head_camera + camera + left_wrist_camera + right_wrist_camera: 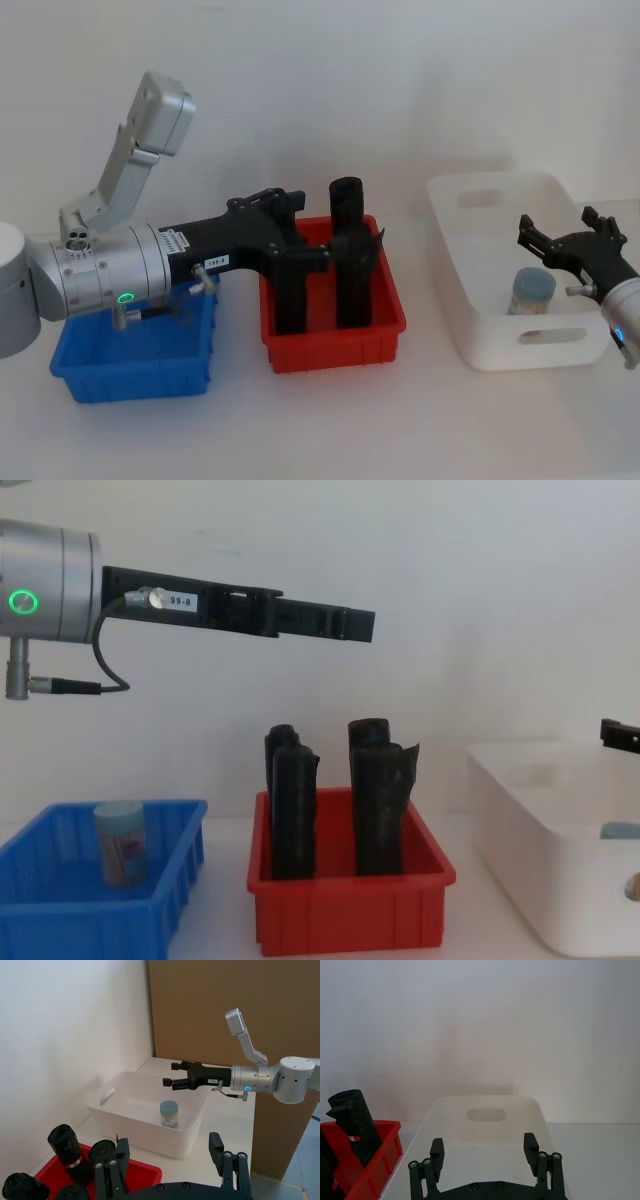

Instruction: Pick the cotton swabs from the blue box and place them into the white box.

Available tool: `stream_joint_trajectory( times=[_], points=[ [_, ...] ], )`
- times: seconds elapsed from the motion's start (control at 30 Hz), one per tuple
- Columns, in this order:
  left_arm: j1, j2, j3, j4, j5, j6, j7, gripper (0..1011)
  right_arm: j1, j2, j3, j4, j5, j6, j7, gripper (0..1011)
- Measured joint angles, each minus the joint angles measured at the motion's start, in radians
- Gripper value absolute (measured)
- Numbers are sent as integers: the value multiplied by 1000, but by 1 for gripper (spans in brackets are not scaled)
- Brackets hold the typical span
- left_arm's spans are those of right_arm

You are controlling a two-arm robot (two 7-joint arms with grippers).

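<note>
Blue box (130, 378): a bright plastic bin with ribbed sides, set at the robot's left on the white table (430, 425). One swab tub (122, 842) is stood upright inside it, clear-walled with a pale blue lid.
Tub label: pale print is seen on the side of that tub, but it is too small to be read.
White box (520, 352): a large smooth tub set at the robot's right, with handle slots cut into its end walls. A second swab tub (532, 290) is stood upright on its floor, toward the near end.
Left gripper (362, 624): it is held high, reaching from above the blue box out over the red bin (335, 350). The jaws are spread and nothing is held between them.
Writing: a small white sticker on the left gripper's body is read as "99-8" in the chest view.
Right gripper (556, 222): it is held above the white box, over the second swab tub and apart from it. The jaws are spread wide and nothing is held.
Red bin: it is placed between the two boxes, and tall black rolls (348, 205) are stood upright in it. One roll is ringed by a red-and-white band whose print cannot be made out.
Lights: a green ring is lit on the left wrist and a blue one on the right wrist.
</note>
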Motion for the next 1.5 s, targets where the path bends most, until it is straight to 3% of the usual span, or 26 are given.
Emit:
stream_joint_trajectory(
  times=[1.5],
  points=[
    [0,0,0,0,0,0,0,1004,-3,1,2,-9,1,-11,-3,1002]
  ],
)
